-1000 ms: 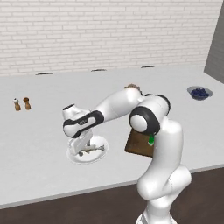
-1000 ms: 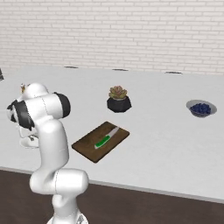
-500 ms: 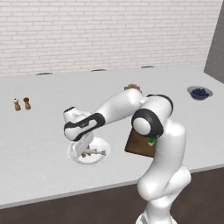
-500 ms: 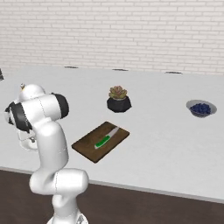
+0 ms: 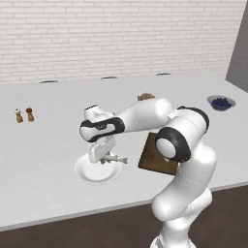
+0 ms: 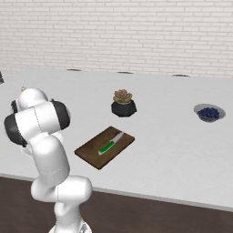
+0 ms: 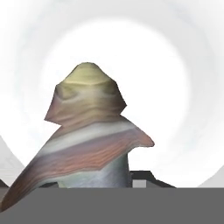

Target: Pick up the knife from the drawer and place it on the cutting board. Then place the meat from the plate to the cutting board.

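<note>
Where the jaws reach down over the plate, they are closed on the meat, a slender grey-silver fish held level just above the round white dish; from the hand camera the meat looms close, banded brown and pale, against the plate's smooth glossy hollow. Right of the plate, on the pale matte worktop, lies the cutting board, a dark rectangular wooden slab. On it rests the knife, green handle nearer, pale blade pointing away. Farther back stands a potted succulent, and far right a bowl of blue berries.
</note>
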Robot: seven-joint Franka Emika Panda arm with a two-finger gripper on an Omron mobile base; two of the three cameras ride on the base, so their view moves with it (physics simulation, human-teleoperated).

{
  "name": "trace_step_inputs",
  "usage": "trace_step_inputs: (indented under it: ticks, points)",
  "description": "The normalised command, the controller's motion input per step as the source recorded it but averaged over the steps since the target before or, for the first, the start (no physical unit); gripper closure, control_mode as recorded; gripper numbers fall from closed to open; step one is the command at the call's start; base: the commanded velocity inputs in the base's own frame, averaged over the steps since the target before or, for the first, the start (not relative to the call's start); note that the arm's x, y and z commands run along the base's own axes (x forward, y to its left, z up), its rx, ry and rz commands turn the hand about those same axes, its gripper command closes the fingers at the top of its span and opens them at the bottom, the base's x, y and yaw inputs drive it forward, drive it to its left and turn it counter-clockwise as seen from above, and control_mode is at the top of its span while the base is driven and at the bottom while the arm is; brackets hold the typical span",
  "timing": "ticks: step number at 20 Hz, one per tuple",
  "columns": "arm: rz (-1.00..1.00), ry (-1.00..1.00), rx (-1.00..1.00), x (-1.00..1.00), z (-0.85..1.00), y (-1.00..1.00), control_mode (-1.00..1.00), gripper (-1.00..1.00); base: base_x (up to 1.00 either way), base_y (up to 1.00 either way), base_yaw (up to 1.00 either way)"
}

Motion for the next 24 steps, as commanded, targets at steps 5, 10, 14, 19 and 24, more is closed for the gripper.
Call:
trace_step_inputs:
  ticks: [5, 10, 14, 19, 24]
  points:
    - [-0.28, -0.01, 0.05, -0.09, 0.28, -0.54, -1.00, 1.00, 0.00, 0.00, 0.00]
    - [-0.46, -0.02, 0.02, -0.01, 0.24, -0.41, -1.00, 1.00, 0.00, 0.00, 0.00]
    - [-0.49, -0.04, 0.00, 0.00, 0.17, -0.36, -1.00, 1.00, 0.00, 0.00, 0.00]
    - [-0.49, 0.00, 0.00, 0.00, 0.11, -0.38, -1.00, 1.00, 0.00, 0.00, 0.00]
    - [-0.42, 0.00, -0.04, 0.00, 0.09, -0.40, -1.00, 1.00, 0.00, 0.00, 0.00]
